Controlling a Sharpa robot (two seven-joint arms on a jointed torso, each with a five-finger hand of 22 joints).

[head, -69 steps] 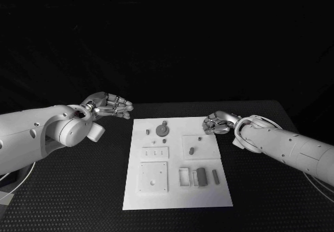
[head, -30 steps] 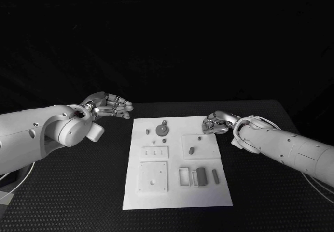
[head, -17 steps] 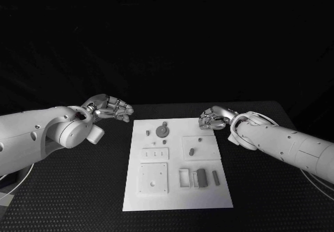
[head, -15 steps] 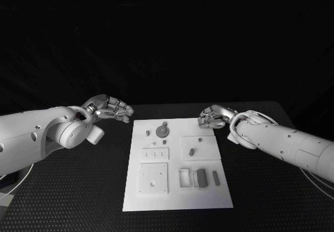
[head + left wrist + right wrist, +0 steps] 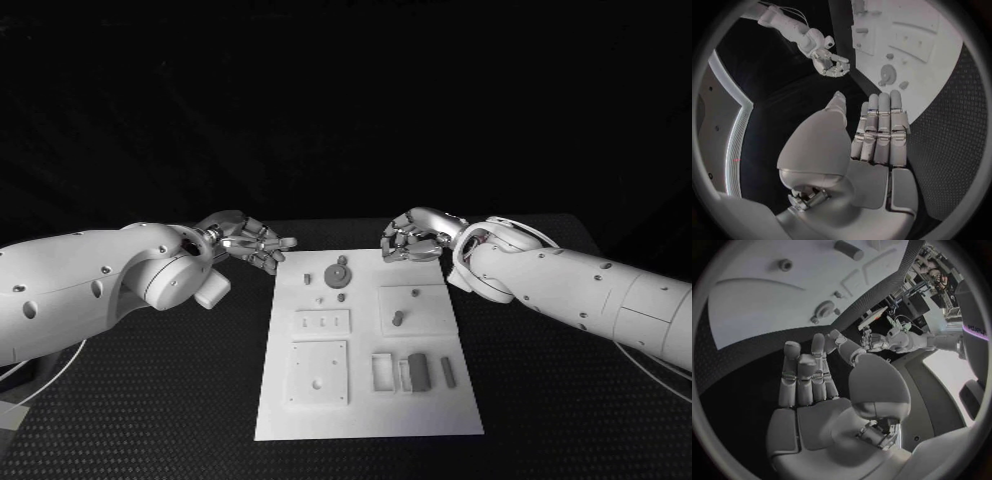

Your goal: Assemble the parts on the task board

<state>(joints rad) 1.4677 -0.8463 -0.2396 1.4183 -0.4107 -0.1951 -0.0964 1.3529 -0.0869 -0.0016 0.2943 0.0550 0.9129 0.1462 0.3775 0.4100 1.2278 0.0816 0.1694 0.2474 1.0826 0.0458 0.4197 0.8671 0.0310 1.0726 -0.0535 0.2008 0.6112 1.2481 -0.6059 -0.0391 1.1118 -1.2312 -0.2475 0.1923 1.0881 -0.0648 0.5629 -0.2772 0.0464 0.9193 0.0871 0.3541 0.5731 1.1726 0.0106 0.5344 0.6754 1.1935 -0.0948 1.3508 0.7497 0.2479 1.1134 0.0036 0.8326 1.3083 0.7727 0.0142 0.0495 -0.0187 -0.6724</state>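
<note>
The white task board [image 5: 368, 405] lies in the middle of the black table, with small grey parts on it. A round disc [image 5: 336, 272] sits near its far edge, a dark block [image 5: 418, 368] and a thin rod [image 5: 449, 371] toward its near right. My left hand [image 5: 257, 243] hovers just off the board's far left corner, fingers spread and empty. Over the far right edge my right hand [image 5: 411, 240] hangs with fingers apart, holding nothing. The left wrist view shows my left hand [image 5: 876, 130] stretched flat toward the board [image 5: 911, 45] and disc [image 5: 889, 72]. My right hand [image 5: 811, 375] is half curled and empty.
Raised white plates stand on the board: a slotted one [image 5: 322, 321], a square one [image 5: 317, 372] and one bearing a short peg [image 5: 395, 318]. A small open frame [image 5: 384, 368] lies beside the dark block. Black matting [image 5: 173, 400] surrounds the board.
Both hands have kept their fingers much as they were. The right hand has moved left and farther, over the board's far edge; the left hand has shifted right toward the board's corner.
</note>
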